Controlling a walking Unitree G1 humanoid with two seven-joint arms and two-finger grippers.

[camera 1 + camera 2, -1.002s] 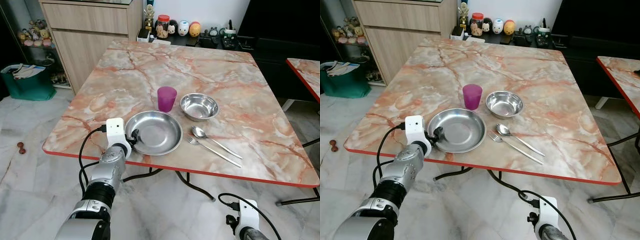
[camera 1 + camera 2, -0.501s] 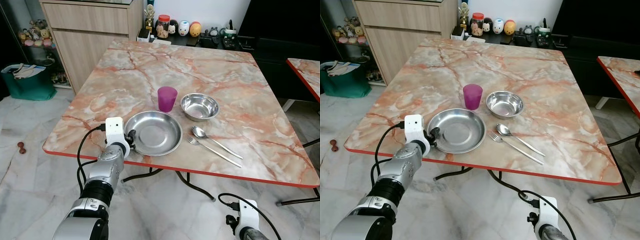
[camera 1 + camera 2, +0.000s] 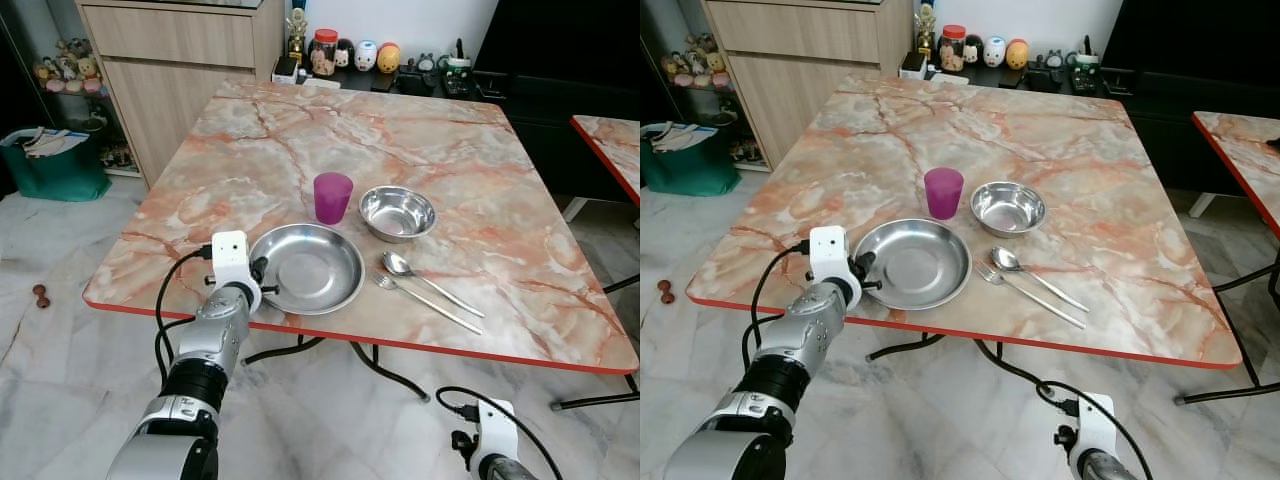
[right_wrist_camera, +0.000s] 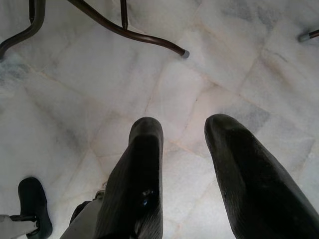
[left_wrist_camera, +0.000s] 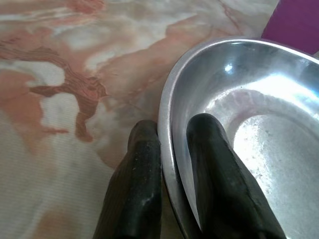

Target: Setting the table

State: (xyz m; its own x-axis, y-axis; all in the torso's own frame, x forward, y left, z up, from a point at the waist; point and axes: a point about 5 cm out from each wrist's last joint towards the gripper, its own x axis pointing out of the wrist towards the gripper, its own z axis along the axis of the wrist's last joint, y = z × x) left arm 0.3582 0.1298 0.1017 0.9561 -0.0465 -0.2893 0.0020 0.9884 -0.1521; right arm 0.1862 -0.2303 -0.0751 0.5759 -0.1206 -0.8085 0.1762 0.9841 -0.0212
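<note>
A round steel plate (image 3: 308, 268) lies on the marble table (image 3: 300, 130) near its front edge. My left gripper (image 3: 262, 272) is at the plate's left rim and shut on it. In the left wrist view one finger (image 5: 137, 164) is outside the rim and the other (image 5: 209, 149) inside the plate (image 5: 259, 119). A purple cup (image 3: 333, 197) stands just behind the plate, with a steel bowl (image 3: 397, 212) to its right. A spoon (image 3: 400, 265) and a fork (image 3: 425, 302) lie to the right of the plate. My right gripper (image 4: 184, 129) hangs open over the floor.
A wooden cabinet (image 3: 180, 60) stands at the back left, with jars and figurines (image 3: 350, 55) on a low shelf behind the table. A green bag (image 3: 55, 160) sits on the floor to the left. A second table's corner (image 3: 610, 140) shows at the right. Table legs (image 4: 124, 30) cross the tiled floor.
My left wrist has stayed in place at the plate's rim. The plate, cup, bowl and cutlery have stayed where they were.
</note>
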